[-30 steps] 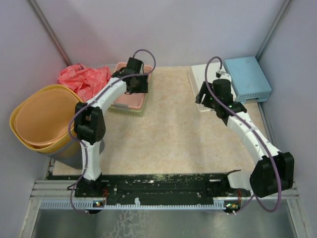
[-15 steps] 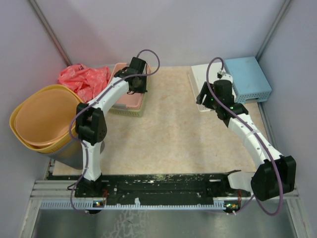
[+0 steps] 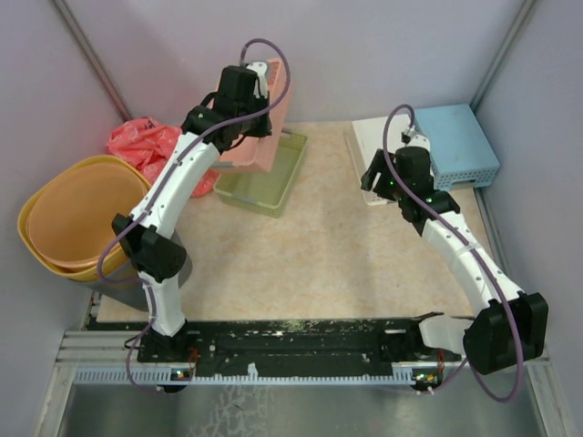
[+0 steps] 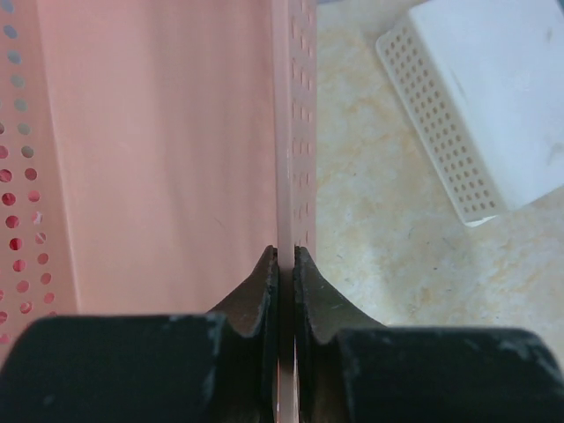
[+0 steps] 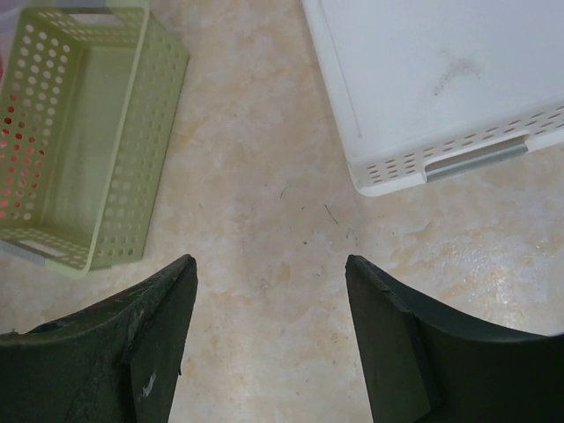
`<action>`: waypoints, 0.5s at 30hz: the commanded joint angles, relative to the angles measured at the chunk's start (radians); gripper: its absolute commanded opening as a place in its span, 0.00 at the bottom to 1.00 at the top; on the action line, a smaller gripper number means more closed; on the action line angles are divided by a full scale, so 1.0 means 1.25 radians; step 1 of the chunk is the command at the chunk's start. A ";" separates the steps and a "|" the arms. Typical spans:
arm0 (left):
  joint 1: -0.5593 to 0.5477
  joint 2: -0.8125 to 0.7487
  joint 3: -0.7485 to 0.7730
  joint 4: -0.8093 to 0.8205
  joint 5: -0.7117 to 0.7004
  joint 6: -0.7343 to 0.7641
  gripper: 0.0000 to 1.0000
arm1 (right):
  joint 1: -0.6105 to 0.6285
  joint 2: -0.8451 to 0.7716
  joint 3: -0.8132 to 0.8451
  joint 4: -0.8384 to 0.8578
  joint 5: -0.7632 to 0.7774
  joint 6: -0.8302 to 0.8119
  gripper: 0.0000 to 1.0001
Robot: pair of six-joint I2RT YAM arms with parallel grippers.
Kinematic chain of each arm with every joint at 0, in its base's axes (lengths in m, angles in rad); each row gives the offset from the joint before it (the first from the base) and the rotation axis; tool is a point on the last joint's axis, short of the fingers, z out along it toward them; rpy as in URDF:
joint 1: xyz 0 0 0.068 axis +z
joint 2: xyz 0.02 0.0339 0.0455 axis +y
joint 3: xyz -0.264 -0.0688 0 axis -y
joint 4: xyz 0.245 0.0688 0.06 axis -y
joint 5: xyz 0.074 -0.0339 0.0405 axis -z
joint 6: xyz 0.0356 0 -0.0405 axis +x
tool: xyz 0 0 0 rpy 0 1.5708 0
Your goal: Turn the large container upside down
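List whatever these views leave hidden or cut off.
Pink basket: left wrist view, cropped by top and left edges; left tool covers its lower part.
White container: right wrist view, cut off top and right; top view, right arm overlaps it.
Red bag: top view, partly behind left arm; contents unreadable.

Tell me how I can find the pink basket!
Look at the far left of the beige table, beside the red bag. The pink basket is tipped up on edge over the green basket. It is the only pink one, and the only one pinched by the left gripper.
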 commanded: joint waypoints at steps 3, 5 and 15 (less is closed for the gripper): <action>-0.018 -0.047 0.053 -0.003 0.062 0.015 0.00 | -0.001 -0.043 0.031 -0.001 0.014 0.001 0.68; -0.023 -0.063 0.053 0.014 0.154 -0.007 0.00 | -0.009 -0.059 0.038 -0.017 0.043 0.000 0.68; -0.042 -0.166 -0.177 0.386 0.703 -0.378 0.00 | -0.389 -0.142 0.073 -0.079 -0.153 0.086 0.68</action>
